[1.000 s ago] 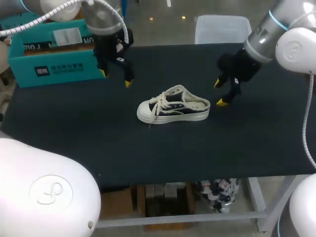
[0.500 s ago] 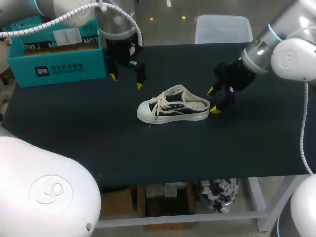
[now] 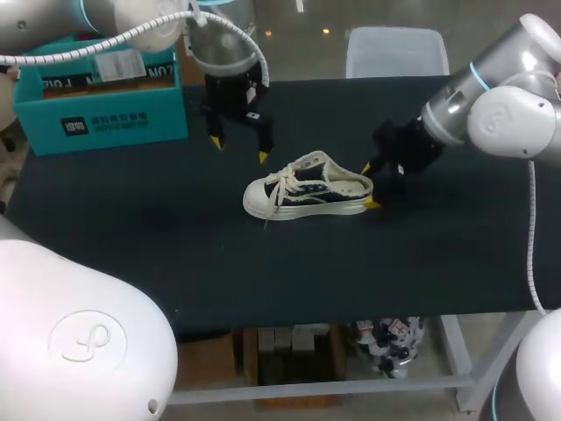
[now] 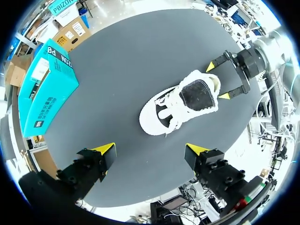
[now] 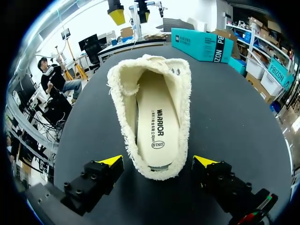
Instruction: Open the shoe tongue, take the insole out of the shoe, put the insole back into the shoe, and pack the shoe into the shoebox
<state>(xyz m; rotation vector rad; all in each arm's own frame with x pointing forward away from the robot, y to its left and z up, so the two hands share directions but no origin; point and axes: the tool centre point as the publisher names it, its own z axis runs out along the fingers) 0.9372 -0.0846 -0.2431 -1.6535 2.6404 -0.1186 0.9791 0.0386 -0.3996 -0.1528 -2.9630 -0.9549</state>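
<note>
At centre: shoe (image 3: pixel 307 189), printed insole (image 5: pixel 157 122) inside | left claw (image 4: pixel 150 149) released | right claw (image 5: pixel 158 161) released

**Blind spots in this frame**

- Shoebox (image 3: pixel 96 123): in the head view, our left arm (image 3: pixel 223 48) and its cable cross the top, so we can't see inside.
- Insole (image 5: pixel 157 126): the right wrist view shows only heel and middle, and the front runs under the tongue. In the head view it's too small to tell from the lining.
- Shoe (image 3: pixel 307 189): its toe is hidden behind its own collar in the right wrist view.
- Right gripper (image 3: pixel 370 186): in the head view we can't tell whether the near tip touches the heel.
- Table (image 3: pixel 263 263): a white housing (image 3: pixel 79 333) covers the near-left corner.
</note>
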